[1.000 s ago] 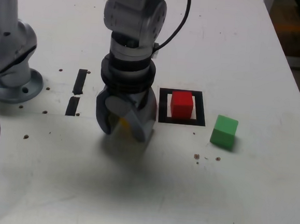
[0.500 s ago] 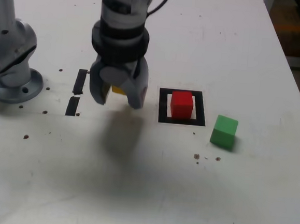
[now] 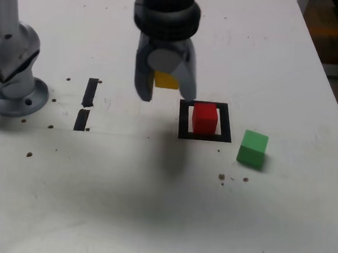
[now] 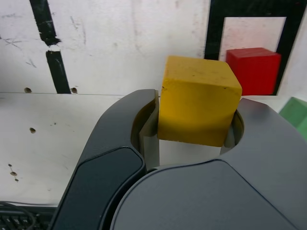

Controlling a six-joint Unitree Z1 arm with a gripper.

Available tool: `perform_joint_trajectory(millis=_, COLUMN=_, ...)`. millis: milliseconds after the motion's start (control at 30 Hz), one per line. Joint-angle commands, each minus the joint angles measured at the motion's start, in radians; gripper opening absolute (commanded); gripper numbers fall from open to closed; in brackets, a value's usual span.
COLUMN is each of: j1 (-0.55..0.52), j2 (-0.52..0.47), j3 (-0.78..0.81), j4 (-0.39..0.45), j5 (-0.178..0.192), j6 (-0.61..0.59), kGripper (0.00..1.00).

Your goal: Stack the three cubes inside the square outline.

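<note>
One change since a second ago: the gripper (image 3: 166, 91) has risen off the table and swung toward the exterior view's right, from a spot low beside the tape strips to a place up beside the square outline; red and green cubes lie as before.
Gripper: jaws clamped on the yellow cube (image 3: 167, 80), held in the air clear of the table, one jaw on each side in the wrist view (image 4: 199, 99).
Surface: white table (image 3: 269, 46), scuffed, with dark specks and small holes; two short black tape strips (image 3: 86, 103) at the exterior view's left; a silver arm base (image 3: 13, 61) bolted at that edge.
Room: dim floor past the table's far right edge, too dark to tell more.
Square outline (image 3: 204, 135): black tape frame, white inside.
Inside it: the red cube (image 3: 205, 118), upright, alone.
Outside it: the green cube (image 3: 253, 148), slightly turned, just beside the frame at the exterior view's right.
</note>
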Motion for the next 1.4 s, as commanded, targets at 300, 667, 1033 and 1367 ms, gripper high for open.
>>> perform_joint_trajectory(millis=300, j1=0.046, j2=0.143, j3=-0.256, j4=0.075, j5=-0.045, j6=0.057, kGripper=0.26)
perform_joint_trajectory(millis=667, j1=0.052, j2=0.218, j3=-0.254, j4=0.038, j5=-0.098, j6=0.058, kGripper=0.26)
perform_joint_trajectory(millis=1033, j1=0.085, j2=0.258, j3=-0.223, j4=-0.023, j5=-0.097, j6=0.058, kGripper=0.26)
perform_joint_trajectory(millis=1367, j1=0.107, j2=0.258, j3=-0.196, j4=-0.043, j5=-0.091, j6=0.062, kGripper=0.27)
